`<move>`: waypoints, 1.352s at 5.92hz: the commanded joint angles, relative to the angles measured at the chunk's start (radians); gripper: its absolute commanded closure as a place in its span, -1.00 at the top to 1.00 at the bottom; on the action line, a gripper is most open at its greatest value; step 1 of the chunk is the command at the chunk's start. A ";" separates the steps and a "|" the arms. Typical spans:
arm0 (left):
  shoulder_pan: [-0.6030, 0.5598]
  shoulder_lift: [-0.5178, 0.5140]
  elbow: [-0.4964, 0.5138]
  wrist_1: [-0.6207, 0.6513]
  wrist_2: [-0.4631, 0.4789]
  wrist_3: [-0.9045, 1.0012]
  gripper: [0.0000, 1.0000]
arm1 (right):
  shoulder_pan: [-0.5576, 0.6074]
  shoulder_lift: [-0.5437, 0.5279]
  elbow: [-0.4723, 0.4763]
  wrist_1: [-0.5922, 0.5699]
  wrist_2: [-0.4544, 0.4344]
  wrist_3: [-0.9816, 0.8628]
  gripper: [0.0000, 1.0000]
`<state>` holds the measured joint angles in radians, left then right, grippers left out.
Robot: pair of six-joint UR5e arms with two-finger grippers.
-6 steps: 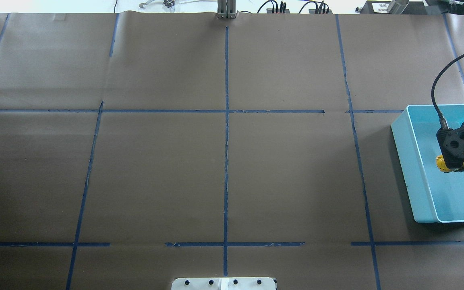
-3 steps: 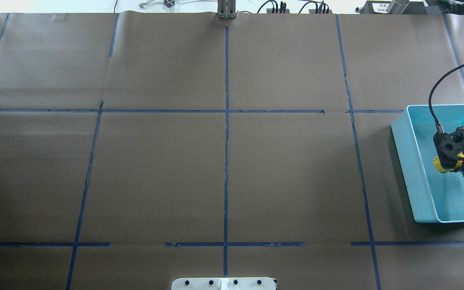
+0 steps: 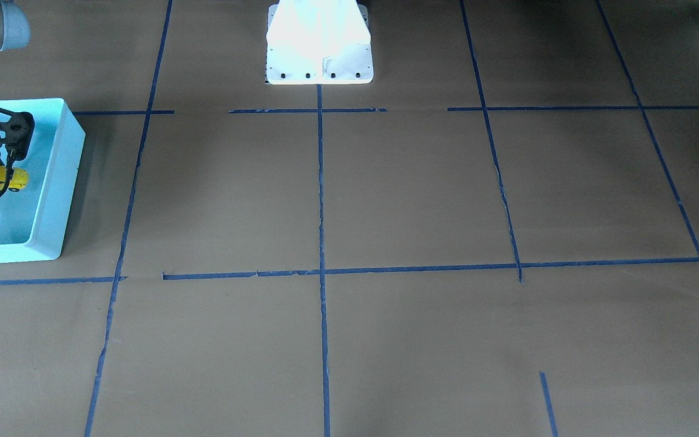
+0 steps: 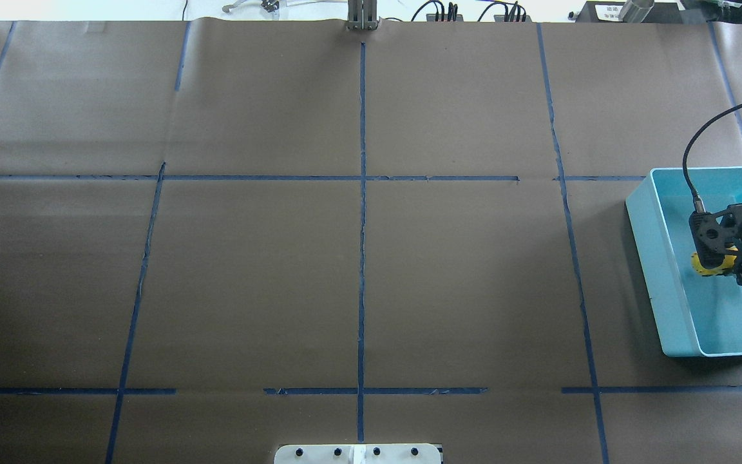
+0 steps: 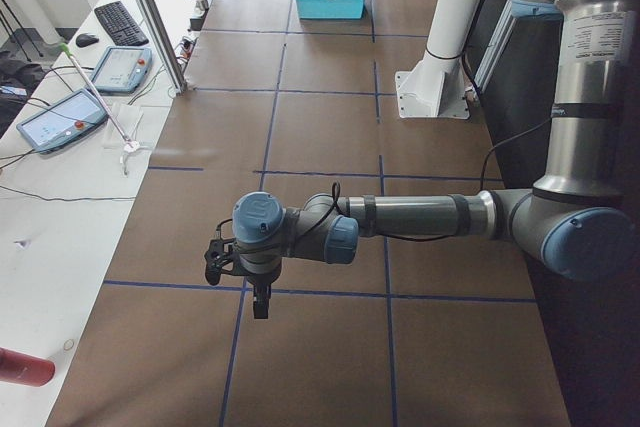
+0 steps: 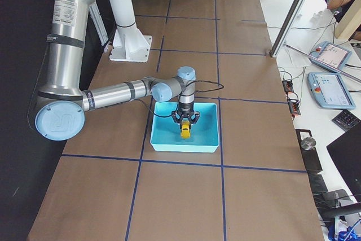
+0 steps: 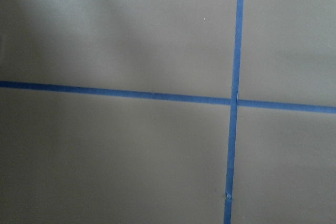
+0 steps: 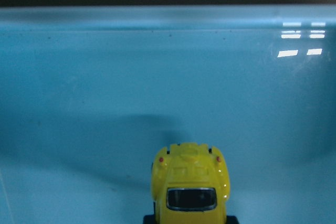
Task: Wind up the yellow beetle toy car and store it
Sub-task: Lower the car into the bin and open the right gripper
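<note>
The yellow beetle toy car (image 4: pixel 704 265) is inside the turquoise bin (image 4: pixel 645 220) at the table's right end. My right gripper (image 4: pixel 729 265) is shut on the car and holds it low in the bin. The right wrist view shows the car (image 8: pixel 190 187) from behind, facing the bin's inner wall (image 8: pixel 157 77). The car also shows in the front view (image 3: pixel 14 178) and in the right side view (image 6: pixel 185 130). My left gripper (image 5: pixel 256 293) shows only in the left side view, hanging over bare paper, and I cannot tell whether it is open.
Brown paper with a grid of blue tape lines (image 4: pixel 362 193) covers the table. The white robot base (image 3: pixel 319 42) stands at the table's near edge. The left wrist view shows only a tape crossing (image 7: pixel 232 99).
My right gripper has sunk lower into the bin with the car still in it, shifting slightly toward the bin's left wall. The left arm is not shown earlier.
</note>
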<state>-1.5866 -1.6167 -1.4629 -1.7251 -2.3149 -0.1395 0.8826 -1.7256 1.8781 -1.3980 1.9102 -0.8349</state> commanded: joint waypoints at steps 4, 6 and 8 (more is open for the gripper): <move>0.005 -0.015 0.026 0.001 0.002 0.001 1.00 | -0.001 0.029 -0.031 0.001 0.001 0.003 0.28; 0.005 -0.017 0.027 0.001 0.000 0.003 1.00 | 0.006 0.026 -0.022 0.001 0.070 0.005 1.00; 0.005 -0.017 0.027 0.001 0.000 0.004 1.00 | 0.162 -0.008 0.053 -0.016 0.172 0.005 1.00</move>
<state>-1.5815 -1.6336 -1.4360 -1.7242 -2.3140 -0.1354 0.9589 -1.7163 1.9061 -1.4059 2.0231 -0.8300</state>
